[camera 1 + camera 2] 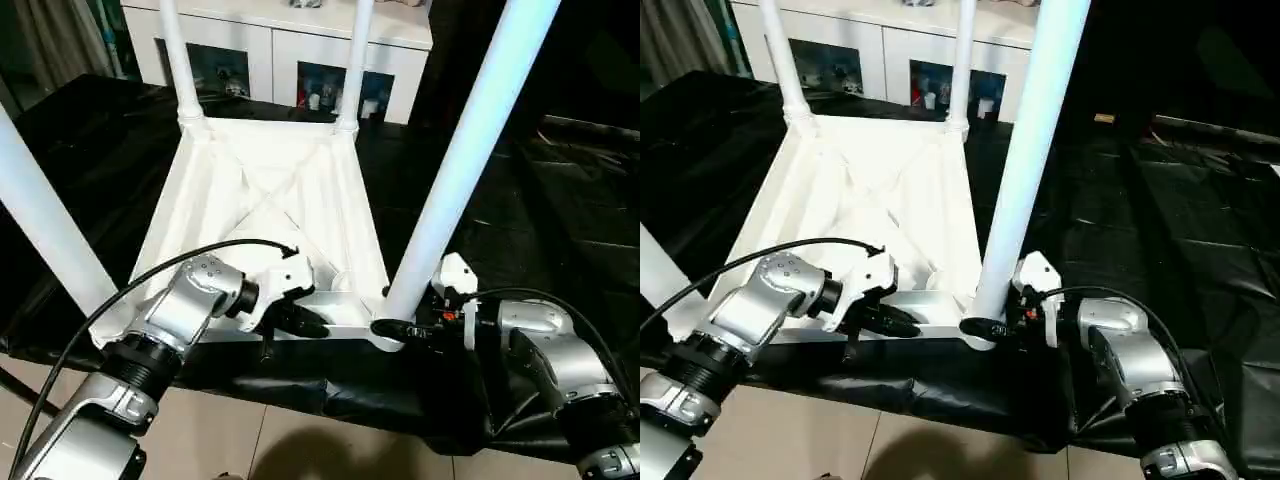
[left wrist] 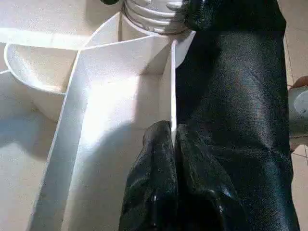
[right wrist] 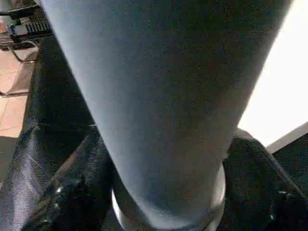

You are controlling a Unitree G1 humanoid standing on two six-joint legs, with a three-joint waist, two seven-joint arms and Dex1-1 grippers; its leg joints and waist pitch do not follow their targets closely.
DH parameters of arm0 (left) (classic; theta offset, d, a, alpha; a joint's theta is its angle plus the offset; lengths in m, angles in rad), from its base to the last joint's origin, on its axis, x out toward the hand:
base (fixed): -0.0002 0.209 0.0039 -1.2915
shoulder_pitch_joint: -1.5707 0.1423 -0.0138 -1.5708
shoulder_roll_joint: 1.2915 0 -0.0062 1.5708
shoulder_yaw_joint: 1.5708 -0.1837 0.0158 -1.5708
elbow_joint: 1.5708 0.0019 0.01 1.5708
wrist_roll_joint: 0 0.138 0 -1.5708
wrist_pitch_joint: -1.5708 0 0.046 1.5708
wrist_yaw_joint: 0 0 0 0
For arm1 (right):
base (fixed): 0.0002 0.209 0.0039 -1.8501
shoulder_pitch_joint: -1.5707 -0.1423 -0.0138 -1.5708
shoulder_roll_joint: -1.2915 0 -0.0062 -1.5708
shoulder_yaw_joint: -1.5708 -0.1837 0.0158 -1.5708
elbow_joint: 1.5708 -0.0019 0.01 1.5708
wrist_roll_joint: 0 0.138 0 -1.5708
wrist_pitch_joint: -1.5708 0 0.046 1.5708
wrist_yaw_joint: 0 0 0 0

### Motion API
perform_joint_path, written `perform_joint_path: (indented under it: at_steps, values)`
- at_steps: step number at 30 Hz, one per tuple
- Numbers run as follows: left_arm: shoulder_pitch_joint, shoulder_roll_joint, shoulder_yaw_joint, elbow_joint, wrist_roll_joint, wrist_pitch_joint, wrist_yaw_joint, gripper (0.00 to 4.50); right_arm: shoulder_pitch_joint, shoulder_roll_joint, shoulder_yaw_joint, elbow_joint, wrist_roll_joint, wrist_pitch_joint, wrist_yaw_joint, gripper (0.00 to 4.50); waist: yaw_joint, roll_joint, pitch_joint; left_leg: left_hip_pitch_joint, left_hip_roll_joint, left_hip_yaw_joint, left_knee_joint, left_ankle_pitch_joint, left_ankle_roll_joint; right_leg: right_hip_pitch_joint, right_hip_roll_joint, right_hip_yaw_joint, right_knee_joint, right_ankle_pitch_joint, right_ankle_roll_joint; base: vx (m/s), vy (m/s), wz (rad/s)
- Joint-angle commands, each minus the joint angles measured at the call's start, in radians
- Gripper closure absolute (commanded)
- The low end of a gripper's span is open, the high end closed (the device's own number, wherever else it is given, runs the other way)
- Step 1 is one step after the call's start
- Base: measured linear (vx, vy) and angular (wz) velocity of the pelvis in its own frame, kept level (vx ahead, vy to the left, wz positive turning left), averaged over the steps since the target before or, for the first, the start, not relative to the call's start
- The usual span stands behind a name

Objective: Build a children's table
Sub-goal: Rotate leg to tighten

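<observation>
1. While the children's table [image 1: 270,200] lies upside down on the black-covered surface [image 1: 560,200], legs up, left gripper [image 1: 300,322] jaws clench its near rim.
2. Right gripper [image 1: 992,328] jaws straddle the near-right leg [image 1: 455,170] base; grip uncertain.

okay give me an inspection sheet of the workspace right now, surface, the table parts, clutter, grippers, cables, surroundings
Surface: work table under a wrinkled black cover.
Job's things: children's table lies upside down, ribbed underside up, four legs standing in the corner sockets; the near right leg rises beside the right gripper.
Clutter: nothing seen on the cover.
Grippers: left gripper shut on the thin near edge rib of the children's table; right gripper has a finger on each side of the near right leg's base, grip cannot be told.
Cables: black cable loops over the left forearm; another cable arches over the right.
Surroundings: white cabinet with glass doors behind; tiled floor in front.
</observation>
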Motion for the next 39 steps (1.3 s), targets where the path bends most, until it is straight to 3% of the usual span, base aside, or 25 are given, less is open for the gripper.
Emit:
perform_joint_path:
  at_steps: [1,8,12,13,17,18,20,21,22,25,29,30,31,35,36,39]
  values:
    - [0.023,-0.007,-0.045,-0.02,-0.017,0.015,-0.068,4.5,0.0,-0.024,-0.011,-0.002,-0.006,0.012,-0.01,1.71,-0.001,0.002,-0.057,-0.002,0.002,0.012,-0.057,-0.109,0.079,0.062,-0.037,0.035,-0.052,-0.031,-0.238,0.0,0.0,0.0]
    - [0.029,0.0,-0.045,-0.027,-0.016,0.039,-0.06,4.5,0.004,-0.011,-0.021,0.004,-0.005,0.02,-0.022,1.85,-0.002,0.001,-0.058,-0.002,0.002,0.012,-0.055,-0.104,0.087,0.062,-0.037,0.035,-0.051,-0.024,-0.245,0.0,0.0,0.0]
    - [0.009,-0.045,-0.017,0.038,0.014,0.063,0.067,4.5,-0.012,0.056,-0.073,0.079,-0.021,-0.002,-0.202,1.86,-0.007,0.002,-0.053,-0.002,0.002,0.013,-0.058,-0.129,0.068,0.057,-0.038,0.036,-0.057,-0.069,-0.237,0.0,0.0,0.0]
    - [-0.003,-0.066,-0.006,0.065,0.025,0.068,0.118,4.5,-0.019,0.079,-0.091,0.106,-0.029,-0.005,-0.27,1.86,-0.011,0.002,-0.05,0.001,0.001,0.012,-0.062,-0.173,0.044,0.054,-0.039,0.034,-0.067,-0.149,-0.223,0.0,0.0,0.0]
    - [-0.061,-0.164,0.035,0.19,0.067,0.08,0.349,4.5,-0.033,0.194,-0.154,0.175,-0.067,0.003,-0.596,1.87,-0.024,0.001,-0.047,0.003,-0.004,0.007,-0.068,-0.253,-0.003,0.05,-0.039,0.032,-0.084,-0.339,-0.153,-0.025,0.0,0.0]
    - [-0.076,-0.19,0.039,0.215,0.076,0.091,0.402,4.5,-0.037,0.229,-0.171,0.182,-0.072,0.018,-0.688,1.87,-0.022,0.0,-0.049,0.002,-0.004,0.004,-0.07,-0.259,-0.005,0.05,-0.041,0.031,-0.09,-0.376,-0.129,-0.05,0.0,-0.01]
    - [-0.097,-0.232,0.047,0.249,0.085,0.101,0.477,4.5,-0.044,0.283,-0.189,0.186,-0.077,0.035,-0.797,1.87,-0.023,0.001,-0.047,0.005,-0.005,0.005,-0.07,-0.279,-0.002,0.042,-0.04,0.032,-0.096,-0.402,-0.113,0.0,0.0,0.0]
    - [-0.11,-0.257,0.054,0.273,0.087,0.099,0.512,4.5,-0.053,0.309,-0.19,0.191,-0.084,0.033,-0.837,1.87,-0.021,0.012,-0.047,0.007,-0.006,0.003,-0.071,-0.29,-0.005,0.04,-0.041,0.031,-0.099,-0.424,-0.103,0.0,0.0,0.0]
    - [-0.12,-0.275,0.056,0.292,0.089,0.095,0.534,4.5,-0.061,0.325,-0.179,0.195,-0.096,0.023,-0.851,1.87,-0.023,0.005,-0.049,0.005,-0.007,0.003,-0.07,-0.291,-0.003,0.039,-0.039,0.03,-0.101,-0.42,-0.096,0.0,0.0,0.0]
    - [-0.143,-0.314,0.061,0.343,0.097,0.071,0.581,4.5,-0.084,0.343,-0.14,0.213,-0.129,-0.008,-0.843,1.87,-0.022,0.007,-0.05,0.002,-0.008,0.002,-0.071,-0.3,0.009,0.04,-0.037,0.029,-0.104,-0.41,-0.086,0.0,0.0,0.0]
    - [-0.153,-0.32,0.052,0.365,0.101,0.051,0.567,4.5,-0.077,0.34,-0.146,0.186,-0.085,-0.028,-0.751,1.87,-0.017,0.008,-0.053,-0.003,-0.006,0.005,-0.069,-0.26,0.031,0.044,-0.037,0.031,-0.096,-0.332,-0.11,0.0,0.0,0.0]
    - [-0.153,-0.314,0.049,0.367,0.103,0.044,0.556,4.5,-0.068,0.337,-0.152,0.165,-0.062,-0.021,-0.72,1.31,-0.018,0.006,-0.053,-0.004,-0.006,0.006,-0.069,-0.256,0.039,0.045,-0.036,0.031,-0.095,-0.309,-0.119,0.0,0.0,0.0]
    - [-0.15,-0.306,0.046,0.361,0.101,0.038,0.535,4.5,-0.061,0.329,-0.159,0.149,-0.043,-0.007,-0.694,1.18,-0.016,0.006,-0.053,-0.006,-0.005,0.006,-0.069,-0.244,0.043,0.048,-0.037,0.031,-0.092,-0.291,-0.127,0.0,0.0,0.0]
    - [-0.113,-0.248,0.019,0.302,0.083,-0.011,0.38,4.5,-0.045,0.236,-0.139,0.114,-0.013,0.03,-0.516,1.12,-0.013,0.004,-0.054,-0.01,-0.003,0.005,-0.069,-0.225,0.059,0.055,-0.038,0.03,-0.089,-0.26,-0.14,0.0,0.0,0.0]
    - [-0.101,-0.232,0.01,0.282,0.08,-0.016,0.341,4.5,-0.039,0.21,-0.128,0.1,-0.002,0.043,-0.457,0.91,-0.015,0.003,-0.053,-0.015,-0.003,0.004,-0.069,-0.217,0.064,0.06,-0.038,0.029,-0.086,-0.253,-0.142,0.0,0.0,0.0]
    - [-0.078,-0.197,0.001,0.241,0.068,-0.01,0.279,4.5,-0.023,0.155,-0.112,0.061,0.018,0.057,-0.346,0.74,-0.016,0.003,-0.055,-0.012,0.001,0.006,-0.067,-0.201,0.073,0.058,-0.04,0.031,-0.081,-0.214,-0.167,0.0,0.0,0.0]
